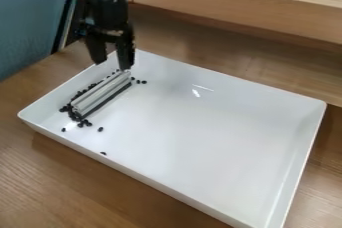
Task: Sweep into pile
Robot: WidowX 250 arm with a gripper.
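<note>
The black gripper hangs over the far left corner of the white tray, its two fingers apart. Its right fingertip is at the upper end of a grey-white bar-shaped sweeper, which has a dark lower edge and lies along the tray's left side. I cannot tell whether they touch. Small dark beans crowd along the sweeper's left side and around its near end. A couple more beans sit just right of its far end, and a few are scattered toward the tray's near left edge.
The white tray has raised walls all round and stands on a brown wooden table. A wooden ledge runs behind it across the top. A blue-grey surface is at the upper left.
</note>
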